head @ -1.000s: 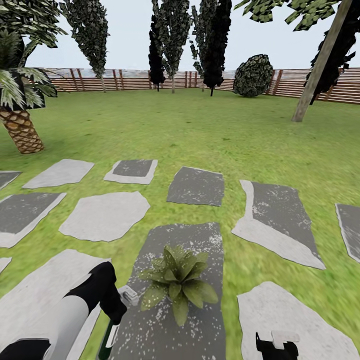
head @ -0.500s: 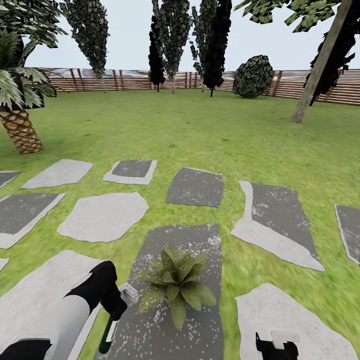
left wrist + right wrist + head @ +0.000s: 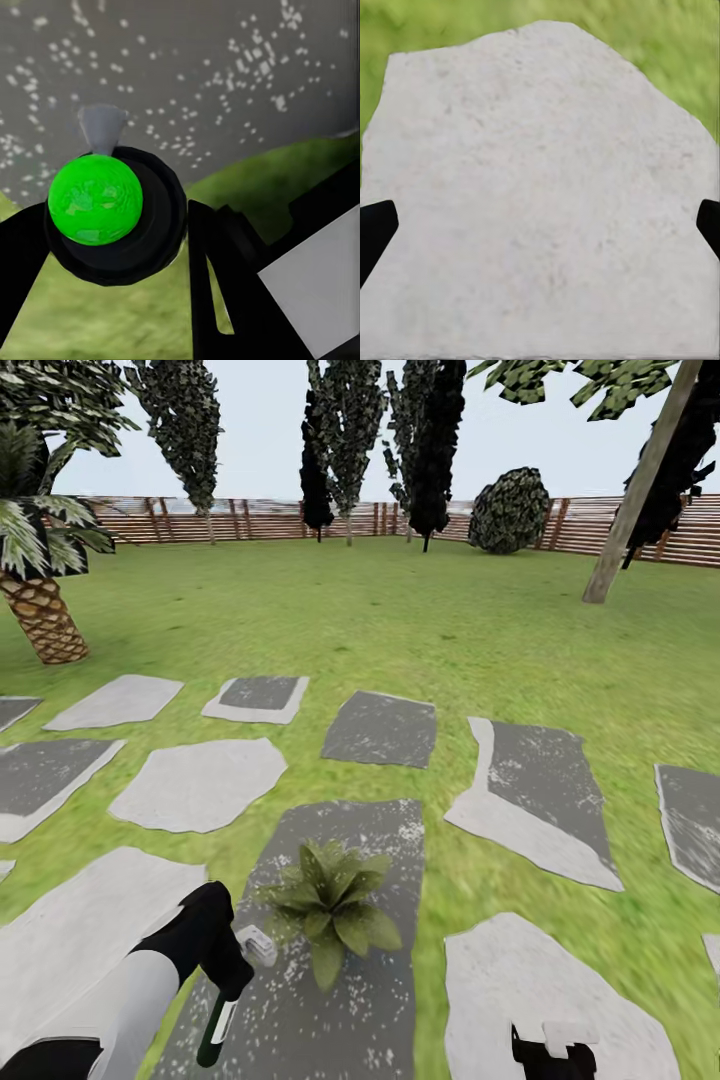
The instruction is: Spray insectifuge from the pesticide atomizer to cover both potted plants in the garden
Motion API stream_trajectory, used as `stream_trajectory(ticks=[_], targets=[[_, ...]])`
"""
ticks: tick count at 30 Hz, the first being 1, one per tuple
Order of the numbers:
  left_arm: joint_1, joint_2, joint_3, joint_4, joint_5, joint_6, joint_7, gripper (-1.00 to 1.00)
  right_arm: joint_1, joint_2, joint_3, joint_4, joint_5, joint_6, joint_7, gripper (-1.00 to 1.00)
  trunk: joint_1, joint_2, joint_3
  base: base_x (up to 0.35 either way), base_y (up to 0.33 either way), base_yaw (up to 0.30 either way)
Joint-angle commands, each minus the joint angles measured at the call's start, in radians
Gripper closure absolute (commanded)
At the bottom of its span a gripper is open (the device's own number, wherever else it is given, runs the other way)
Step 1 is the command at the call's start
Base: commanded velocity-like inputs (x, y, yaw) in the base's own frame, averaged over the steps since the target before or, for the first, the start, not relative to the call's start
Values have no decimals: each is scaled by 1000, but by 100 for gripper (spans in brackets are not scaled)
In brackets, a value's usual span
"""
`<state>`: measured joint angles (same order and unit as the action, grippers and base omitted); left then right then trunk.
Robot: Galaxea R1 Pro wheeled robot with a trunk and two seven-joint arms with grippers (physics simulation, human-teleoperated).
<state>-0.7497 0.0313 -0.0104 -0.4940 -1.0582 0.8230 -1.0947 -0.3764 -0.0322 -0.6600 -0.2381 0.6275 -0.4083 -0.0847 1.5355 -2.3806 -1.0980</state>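
Left gripper [image 3: 232,972]: clamped on the pesticide atomizer [image 3: 218,1018], at 7 o'clock.
Right gripper [image 3: 548,1050]: 5 o'clock, jaws apart, nothing between.
Potted plant [image 3: 328,905]: at 6 o'clock on a speckled paving slab [image 3: 340,830]; best to sweep the nozzle across every leaf.
Fence [image 3: 260,520]: 12 o'clock, far.

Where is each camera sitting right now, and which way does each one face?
Head view: on the robot's head, looking forward and down over the grey paving stone and the olive-green rosette potted plant; the left gripper holds the slim dark-green pesticide atomizer, and the right gripper shows at the bottom edge.
Left wrist view: near the left gripper, looking down the atomizer at speckled paving.
Right wrist view: looking down at a pale stone slab, fingertips apart.
Shared: head and left wrist both show the atomizer.
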Motion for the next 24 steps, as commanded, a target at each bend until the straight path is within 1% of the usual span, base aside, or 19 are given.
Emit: stream_trajectory(ticks=[1, 6, 12, 15, 21, 24], targets=[[0, 0, -1, -2, -6, 7, -8, 100, -1, 0, -6, 2, 11, -4, -4, -100, -1, 0, -1, -242, -198, 217], [0, -3, 1, -2, -5, 7, -8, 100, -1, 0, -6, 2, 11, -4, -4, -100, -1, 0, -1, -187, -217, 267], [0, -4, 2, -2, -5, 7, -8, 100, -1, 0, -6, 2, 11, -4, -4, -100, -1, 0, -1, 48, -268, 270], [0, -4, 1, -2, -5, 7, -8, 100, -1, 0, -6, 2, 11, -4, -4, -100, -1, 0, -1, 104, -272, 85], [0, -4, 1, -2, -5, 7, -8, 100, -1, 0, -6, 2, 12, -4, -4, -100, -1, 0, -1, 59, -272, 9], [0, -3, 0, -2, 12, 7, -8, 100, -1, 0, -6, 3, 12, -4, -4, -100, -1, 0, -1, -132, -240, 0]])
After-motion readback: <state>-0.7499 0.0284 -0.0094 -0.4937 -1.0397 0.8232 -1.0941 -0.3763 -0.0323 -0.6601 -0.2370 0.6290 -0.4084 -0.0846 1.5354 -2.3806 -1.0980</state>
